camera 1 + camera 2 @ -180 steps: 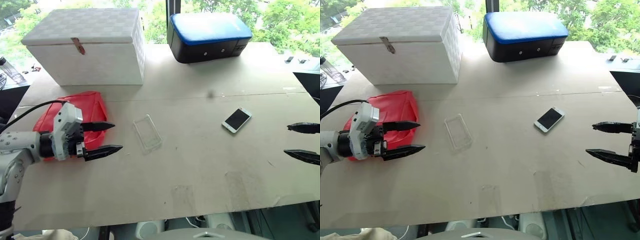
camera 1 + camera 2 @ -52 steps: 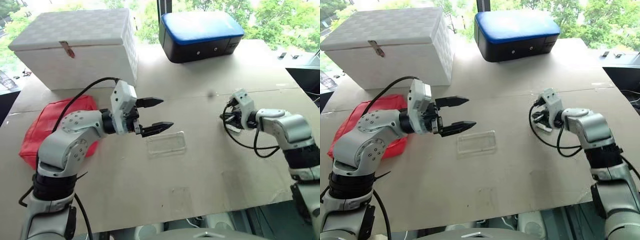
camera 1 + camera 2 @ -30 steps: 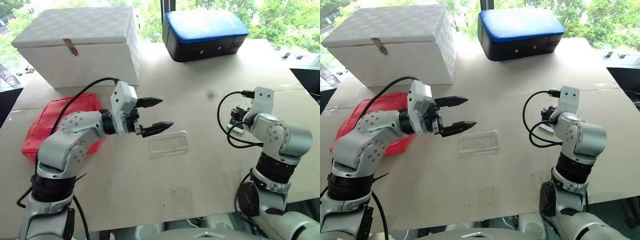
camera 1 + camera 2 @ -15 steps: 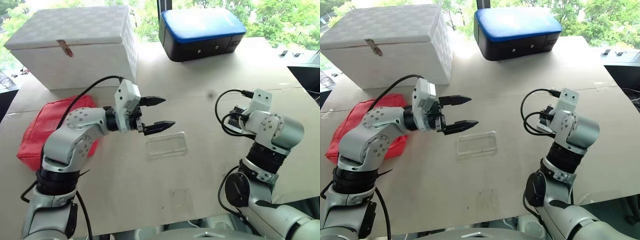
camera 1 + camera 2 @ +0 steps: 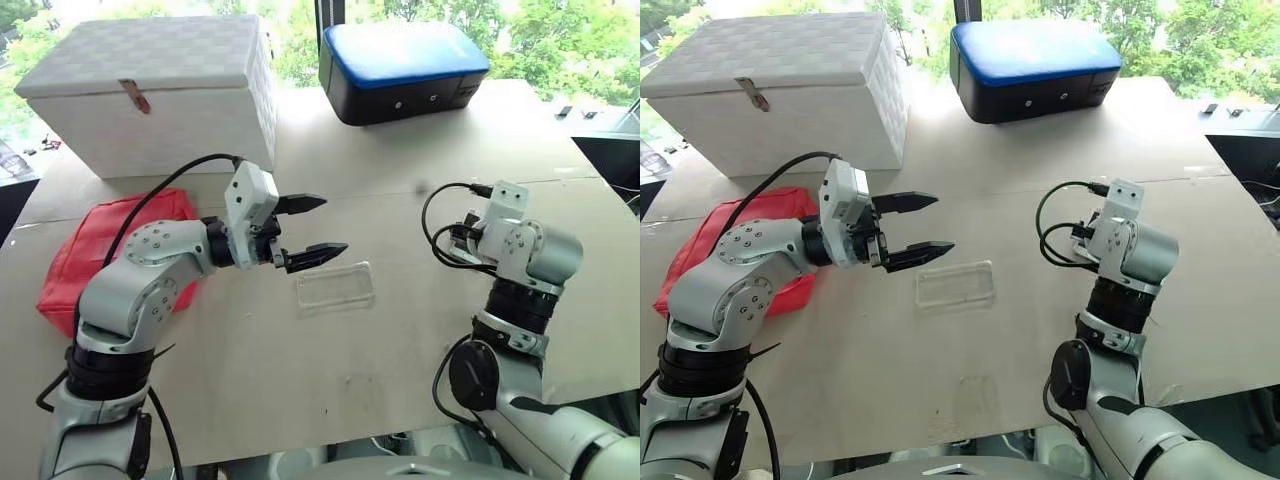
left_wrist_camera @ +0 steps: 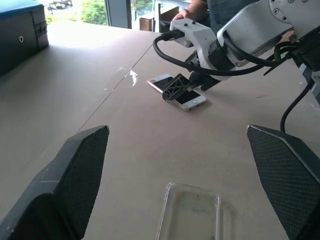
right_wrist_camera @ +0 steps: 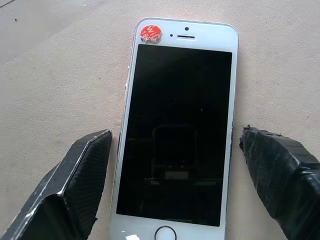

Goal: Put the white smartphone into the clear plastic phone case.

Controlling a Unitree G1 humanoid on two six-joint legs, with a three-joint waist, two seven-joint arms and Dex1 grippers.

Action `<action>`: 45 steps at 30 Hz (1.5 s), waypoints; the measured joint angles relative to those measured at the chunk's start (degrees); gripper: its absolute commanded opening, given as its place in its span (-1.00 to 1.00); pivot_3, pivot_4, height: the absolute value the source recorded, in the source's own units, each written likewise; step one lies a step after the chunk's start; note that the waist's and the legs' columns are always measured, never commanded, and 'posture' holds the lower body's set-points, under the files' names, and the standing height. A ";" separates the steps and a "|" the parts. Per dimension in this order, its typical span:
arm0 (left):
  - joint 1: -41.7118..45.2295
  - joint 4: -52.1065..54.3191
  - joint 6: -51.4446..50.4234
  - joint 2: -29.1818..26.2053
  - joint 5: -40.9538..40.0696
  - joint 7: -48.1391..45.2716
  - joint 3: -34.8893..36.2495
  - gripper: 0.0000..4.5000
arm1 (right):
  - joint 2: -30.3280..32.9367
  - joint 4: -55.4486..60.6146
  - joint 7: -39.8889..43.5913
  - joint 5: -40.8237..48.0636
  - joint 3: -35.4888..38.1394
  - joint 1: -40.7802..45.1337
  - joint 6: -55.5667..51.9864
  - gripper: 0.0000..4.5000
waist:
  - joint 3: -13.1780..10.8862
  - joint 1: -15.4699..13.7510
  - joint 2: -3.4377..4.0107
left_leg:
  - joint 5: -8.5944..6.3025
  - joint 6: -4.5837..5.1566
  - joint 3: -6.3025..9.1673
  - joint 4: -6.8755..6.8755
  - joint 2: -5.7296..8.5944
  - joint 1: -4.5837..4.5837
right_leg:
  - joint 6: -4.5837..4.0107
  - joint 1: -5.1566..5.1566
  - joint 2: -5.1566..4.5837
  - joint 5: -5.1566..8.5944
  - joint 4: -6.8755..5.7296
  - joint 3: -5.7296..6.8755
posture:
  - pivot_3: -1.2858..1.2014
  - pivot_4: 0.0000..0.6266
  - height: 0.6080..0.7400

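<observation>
the left arm bends at the elbow above the counter's point(image 5: 400, 330) near-left part, its left end effector point(image 5: 310, 228) held about level and aimed across toward the right, fingers wide apart and empty, well above the clear plastic phone case point(image 5: 335, 287). the case lies flat near the counter's middle. toward the right edge, the right arm rises and folds over so the right end effector point(image 7: 172, 165) tips downward onto the white smartphone point(image 7: 178, 131), one finger on each long side, spread and not clamping. the phone lies flat, screen up, a red sticker point(image 7: 151, 33) on one corner. at the far edge sit a white box point(image 5: 160, 90) and a blue-topped case point(image 5: 405, 70); a red pouch point(image 5: 90, 250) lies near the left edge.
</observation>
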State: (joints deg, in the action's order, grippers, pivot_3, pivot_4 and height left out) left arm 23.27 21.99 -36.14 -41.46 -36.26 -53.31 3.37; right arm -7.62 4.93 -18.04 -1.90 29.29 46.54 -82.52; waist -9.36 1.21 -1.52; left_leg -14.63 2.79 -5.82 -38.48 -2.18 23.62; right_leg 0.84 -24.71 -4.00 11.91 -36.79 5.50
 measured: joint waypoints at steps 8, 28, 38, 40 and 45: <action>-0.96 -0.49 3.96 0.23 0.16 -2.43 0.85 1.00 | 0.00 -6.00 -1.36 2.07 -1.50 -0.01 5.12 0.25 | 0.23 1.21 -0.35 | -0.02 0.02 0.01 0.05 -0.03 -0.78 | -0.05 0.75 -0.05 0.15 0.04 -0.17 | 0.03 -0.52 1.00; -4.57 -3.52 5.21 -0.31 -2.17 -4.95 5.07 1.00 | 37.52 -8.71 60.46 13.37 -42.48 -1.93 33.11 0.25 | -0.14 1.10 0.14 | 0.01 -0.02 -0.06 0.33 -0.16 0.25 | -0.18 -0.46 0.23 -0.02 0.09 -0.35 | 0.03 -0.52 1.00; -14.06 -7.54 10.66 -3.99 2.65 -5.70 9.71 1.00 | 40.94 -4.65 86.63 9.09 -58.52 3.25 56.08 0.25 | -0.17 0.41 0.14 | -0.10 0.14 -0.15 0.18 -0.05 0.32 | -0.03 -0.43 -0.03 0.06 0.20 -0.16 | 0.03 -0.52 1.00; -16.42 -7.53 12.19 -4.20 3.40 -6.08 10.47 1.00 | 40.95 -3.06 89.72 7.30 -61.83 3.39 58.44 0.25 | -0.18 0.04 0.15 | -0.10 0.13 -0.15 0.15 -0.05 0.31 | -0.04 -0.44 -0.08 0.06 0.13 -0.13 | 0.03 -0.52 1.00; -19.28 -7.48 13.93 -4.41 4.49 -6.52 11.75 1.00 | 40.38 -3.93 91.63 2.46 -65.38 3.26 62.26 0.25 | -0.18 -0.61 0.15 | -0.09 0.13 -0.15 0.08 -0.06 0.29 | -0.05 -0.41 -0.13 0.06 0.09 -0.08 | 0.03 -0.52 1.00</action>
State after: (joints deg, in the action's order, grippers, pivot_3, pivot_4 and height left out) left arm 3.99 14.51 -22.22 -45.86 -31.78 -59.82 15.12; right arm 32.75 1.00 73.59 0.56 -36.10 49.80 -20.26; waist -9.54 0.60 -1.37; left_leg -14.72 2.91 -5.96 -38.40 -2.24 23.91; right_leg 0.79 -25.12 -4.13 11.97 -36.70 5.42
